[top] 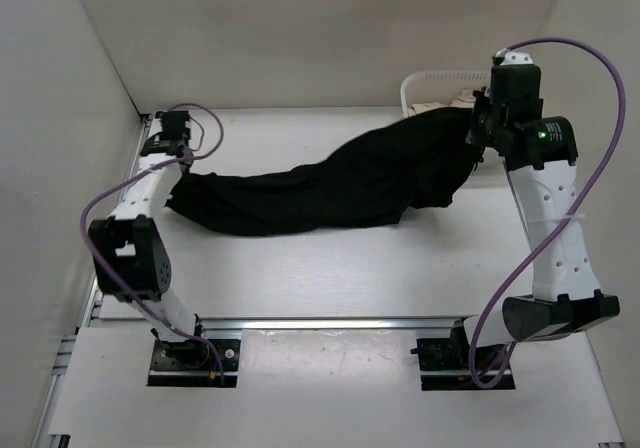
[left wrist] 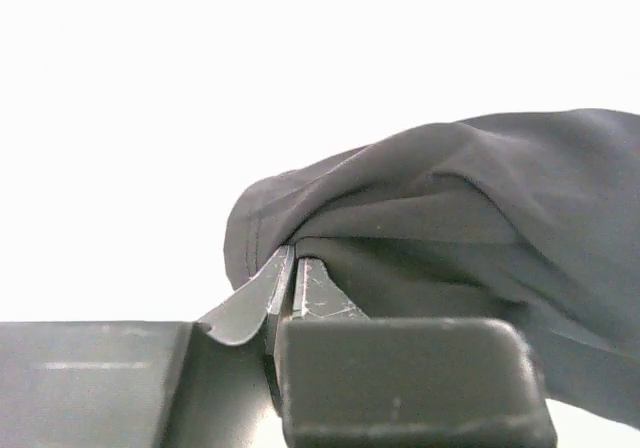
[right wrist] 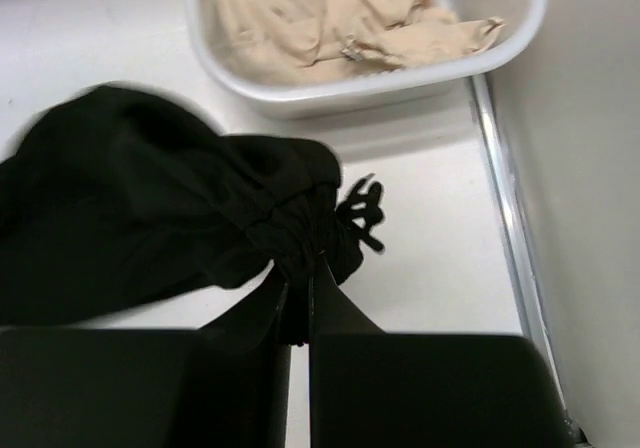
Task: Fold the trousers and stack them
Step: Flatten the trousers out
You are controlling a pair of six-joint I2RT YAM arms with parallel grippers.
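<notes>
Trousers (top: 330, 183) of plain black soft fabric hang stretched above the white table (top: 330, 278), left gripper (left wrist: 293, 258) pinching a leg end, right gripper (right wrist: 300, 278) clamped on the gathered drawstring waistband. Limp and light, they would likely sag between holds; hems and waistband look surest.

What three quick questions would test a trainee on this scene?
1. True or false: the left gripper is shut on the trousers.
2. What lies in the white tub? A: beige cloth. B: shoes. C: tools.
3. Fill in: the right gripper pinches the trousers at the ___ end, beside the drawstring.

Key: 1 true; 2 A; 3 waist.
</notes>
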